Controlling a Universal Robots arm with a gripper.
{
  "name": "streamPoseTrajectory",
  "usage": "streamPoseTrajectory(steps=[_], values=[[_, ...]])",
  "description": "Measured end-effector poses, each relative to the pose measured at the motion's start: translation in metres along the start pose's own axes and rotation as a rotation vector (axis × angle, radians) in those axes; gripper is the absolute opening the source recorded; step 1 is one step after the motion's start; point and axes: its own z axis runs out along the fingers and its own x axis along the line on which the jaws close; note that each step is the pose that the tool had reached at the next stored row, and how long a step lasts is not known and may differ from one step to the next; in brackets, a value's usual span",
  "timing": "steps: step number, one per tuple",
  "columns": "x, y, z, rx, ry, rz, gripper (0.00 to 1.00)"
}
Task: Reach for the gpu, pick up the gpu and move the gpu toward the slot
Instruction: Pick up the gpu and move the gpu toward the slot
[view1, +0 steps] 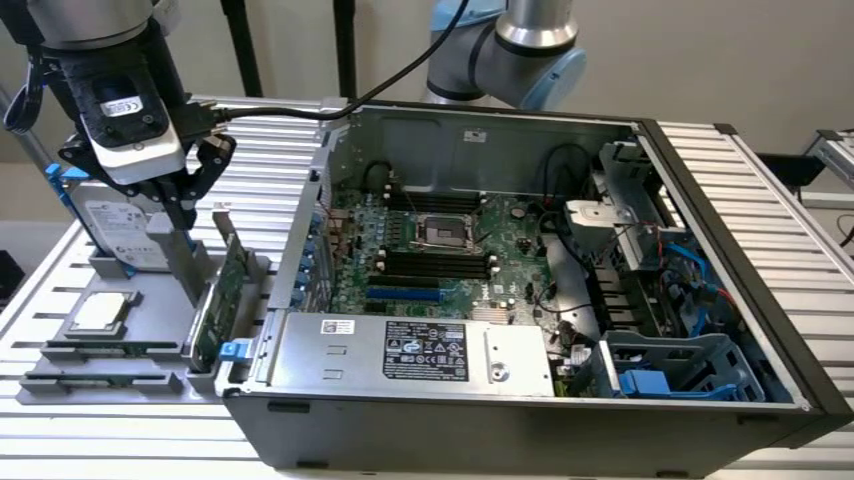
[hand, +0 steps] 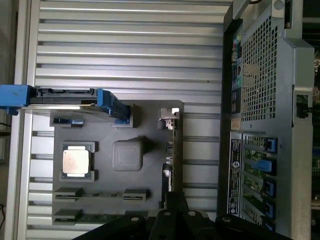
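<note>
Green gpu (view1: 222, 292), silver hard drive (view1: 120, 225) with blue rails (hand: 15, 95), grey tray (view1: 80, 378).

The gpu (view1: 220, 295) stands in a narrow lane between the hard drive (view1: 114, 235) and the case wall (view1: 316, 220)

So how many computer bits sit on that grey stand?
5: the hard drive standing upright, the square chip lying flat, the gpu on edge nearest the case, and two memory sticks in the stand's low slots.

Likely lab: slatted aluminium bench (view1: 767, 215)
</note>
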Motion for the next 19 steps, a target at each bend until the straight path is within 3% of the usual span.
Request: streamPoseTrajectory(steps=[6,8,10,11,15,19], values=[[0.0,0.0,0.0,-0.0001,0.0,0.0,0.12],[0.0,0.0,0.0,0.0,0.0,0.0,0.18],[0.0,0.0,0.0003,0.0006,-0.0001,0.0,0.3],[0.0,0.0,0.0012,0.0017,-0.0002,0.0,0.3],[0.001,-0.0002,0.0074,0.0068,0.0,0.0,0.48],[0.003,-0.0005,0.0147,0.0091,0.0,0.0,0.48]])
